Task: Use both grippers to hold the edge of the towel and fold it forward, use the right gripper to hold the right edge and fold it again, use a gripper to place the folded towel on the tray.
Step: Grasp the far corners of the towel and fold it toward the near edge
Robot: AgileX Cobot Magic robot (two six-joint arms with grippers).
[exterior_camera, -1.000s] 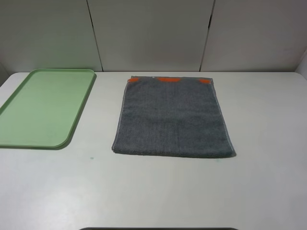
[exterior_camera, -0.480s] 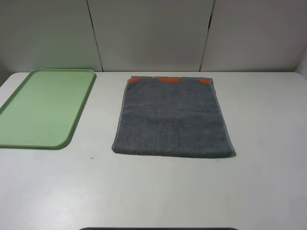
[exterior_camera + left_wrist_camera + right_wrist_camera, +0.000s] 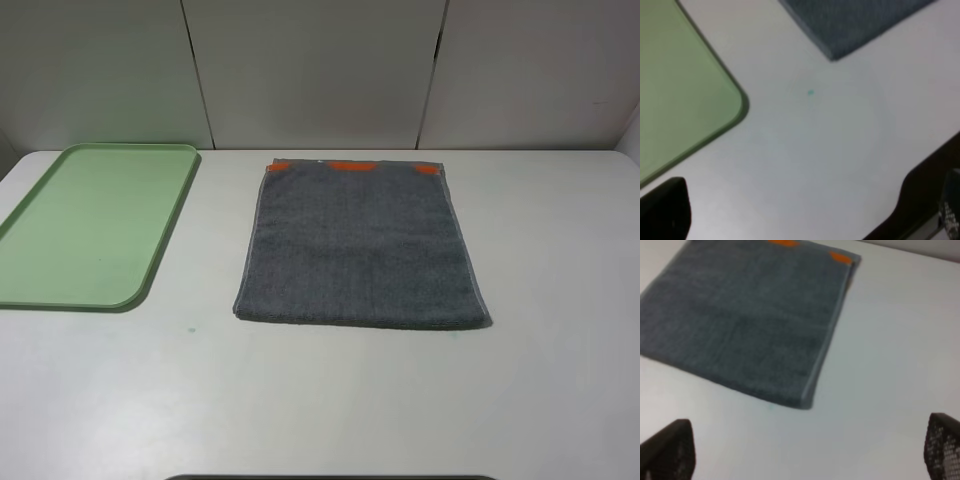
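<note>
The dark grey towel (image 3: 360, 245) lies flat in the middle of the table, with orange patches along its far hem and a plain grey near edge (image 3: 360, 321). The pale green tray (image 3: 90, 230) sits to its left with nothing on it. Neither arm shows in the high view. In the left wrist view my left gripper (image 3: 800, 212) hovers open above bare table, between the tray's near corner (image 3: 735, 100) and a towel corner (image 3: 850, 25). In the right wrist view my right gripper (image 3: 802, 450) is open over the table, short of the towel's (image 3: 745, 320) near right corner.
The white table (image 3: 320, 400) stretches on all sides of the towel. A panelled grey wall (image 3: 320, 70) stands just behind the table's far edge. A small dark speck (image 3: 191, 329) marks the table near the tray's corner.
</note>
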